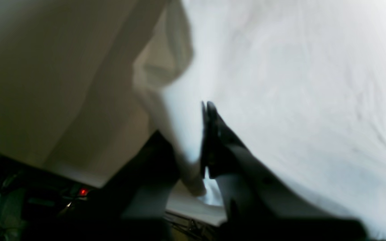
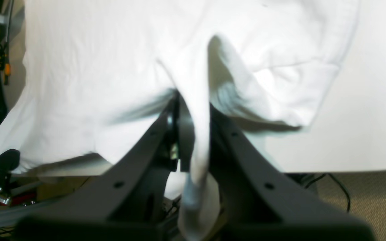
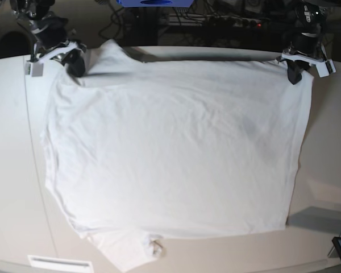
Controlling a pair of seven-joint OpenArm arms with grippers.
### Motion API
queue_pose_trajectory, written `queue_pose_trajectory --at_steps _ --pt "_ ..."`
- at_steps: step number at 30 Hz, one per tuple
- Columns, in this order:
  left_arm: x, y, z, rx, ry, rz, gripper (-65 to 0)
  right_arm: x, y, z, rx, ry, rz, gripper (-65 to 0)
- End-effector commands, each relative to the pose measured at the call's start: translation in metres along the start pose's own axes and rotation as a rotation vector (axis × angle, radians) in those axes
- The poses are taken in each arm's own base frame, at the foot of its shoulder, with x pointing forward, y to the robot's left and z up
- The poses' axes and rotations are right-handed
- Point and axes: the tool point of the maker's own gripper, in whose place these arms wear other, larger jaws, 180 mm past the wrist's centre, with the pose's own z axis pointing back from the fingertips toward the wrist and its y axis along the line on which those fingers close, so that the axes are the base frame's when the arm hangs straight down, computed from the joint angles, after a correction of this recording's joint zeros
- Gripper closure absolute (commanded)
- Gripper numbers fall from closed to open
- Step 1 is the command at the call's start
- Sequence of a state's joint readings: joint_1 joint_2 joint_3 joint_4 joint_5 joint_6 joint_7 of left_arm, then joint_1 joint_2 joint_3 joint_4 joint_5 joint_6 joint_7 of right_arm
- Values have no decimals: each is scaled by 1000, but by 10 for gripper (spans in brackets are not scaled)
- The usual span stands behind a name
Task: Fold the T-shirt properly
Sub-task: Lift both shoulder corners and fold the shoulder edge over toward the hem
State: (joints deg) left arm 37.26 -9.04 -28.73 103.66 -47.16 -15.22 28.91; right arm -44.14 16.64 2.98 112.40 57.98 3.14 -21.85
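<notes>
Both jaws pinching far corners of T-shirt (image 3: 176,148), cloth spread over desk (image 3: 11,170); fold starting, next carry far edge near

Base cam looks down on the whole T-shirt (image 3: 170,148) from above; both wrist cams sit close at its far corners, sharing that cloth.

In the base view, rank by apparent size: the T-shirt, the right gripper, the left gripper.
1. T-shirt, by far the largest, covering most of the table.
2 and 3. Right gripper and left gripper: both look small and much alike at the far corners, so I won't rank them.
</notes>
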Motion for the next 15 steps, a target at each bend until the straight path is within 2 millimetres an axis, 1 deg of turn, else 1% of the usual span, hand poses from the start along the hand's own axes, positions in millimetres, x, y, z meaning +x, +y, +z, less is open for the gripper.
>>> queue_pose_trajectory --at_steps 1,4,6,7,10,13,15 --pt "12 -3 2 -14 -37 -15 0 11 10 2 34 -29 17 -7" --pt "8 -6 2 -22 -29 3 0 17 20 -5 64 -12 38 -7" --pt "5 -9 2 -41 -2 63 0 22 24 -9 77 -15 48 -7" --pt "7 -7 3 -49 6 94 0 24 26 -11 83 -14 53 -7" --pt "22 -6 3 -78 -20 191 0 33 33 -18 105 -12 68 -7" --pt "33 -2 1 -72 -31 200 0 41 43 -24 147 -1 47 -7" --pt "39 3 1 -62 -39 206 0 52 50 -28 176 -13 42 -7"
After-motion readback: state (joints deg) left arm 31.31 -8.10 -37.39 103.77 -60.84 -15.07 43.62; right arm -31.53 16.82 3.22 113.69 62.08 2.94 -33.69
